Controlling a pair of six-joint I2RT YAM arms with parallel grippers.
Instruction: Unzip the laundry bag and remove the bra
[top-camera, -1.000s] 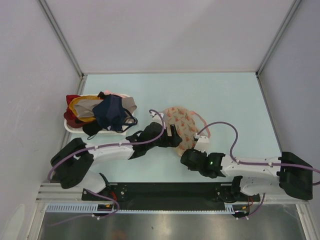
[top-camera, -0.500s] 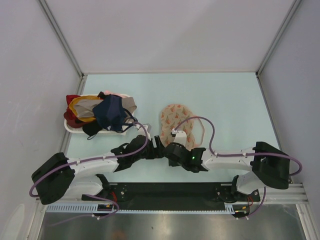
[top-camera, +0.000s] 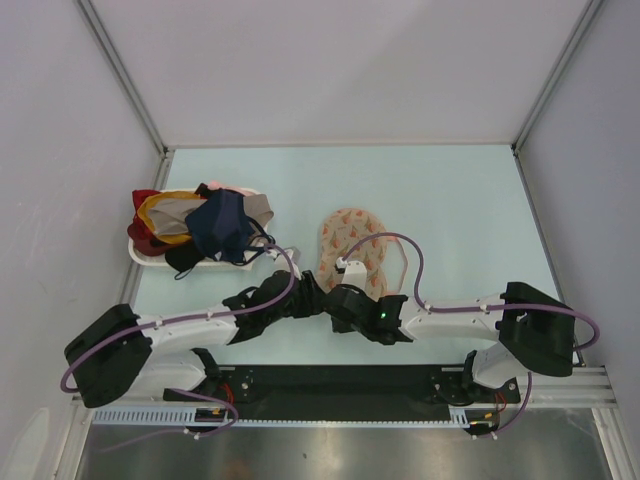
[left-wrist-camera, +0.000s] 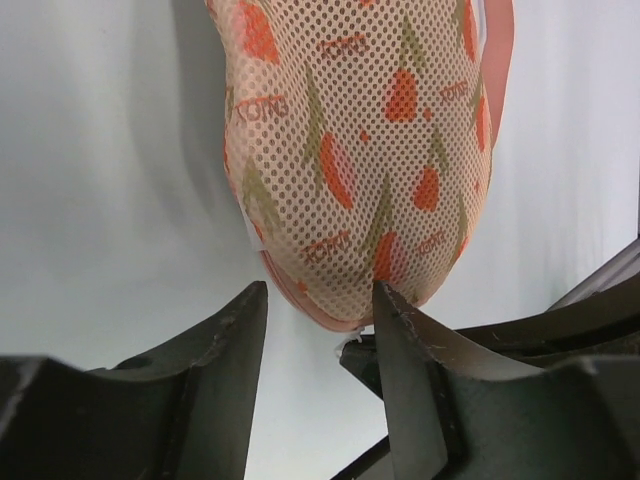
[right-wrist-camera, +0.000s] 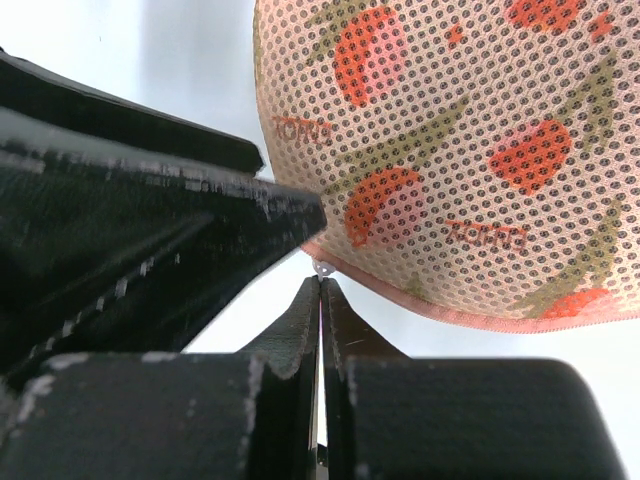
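Observation:
The laundry bag (top-camera: 352, 238), a beige-pink mesh pouch with red-orange motifs and pink edging, lies flat at mid-table. My left gripper (top-camera: 314, 297) is open at the bag's near end; in the left wrist view (left-wrist-camera: 318, 305) the bag's tip (left-wrist-camera: 350, 150) sits just beyond and between the fingertips. My right gripper (top-camera: 338, 298) meets it from the right. Its jaws (right-wrist-camera: 321, 285) are shut on the small white zip pull (right-wrist-camera: 322, 268) at the bag's pink rim (right-wrist-camera: 480, 150). The bra is hidden.
A white basket (top-camera: 140, 256) heaped with navy, red and yellow garments (top-camera: 205, 225) stands at the left. Grey walls close the table on the left, far and right sides. Both arms cross low along the near edge.
The left arm drew back from over the bag to its near tip. The right arm swung left to the same tip, already shut. Little moved in the last half second.

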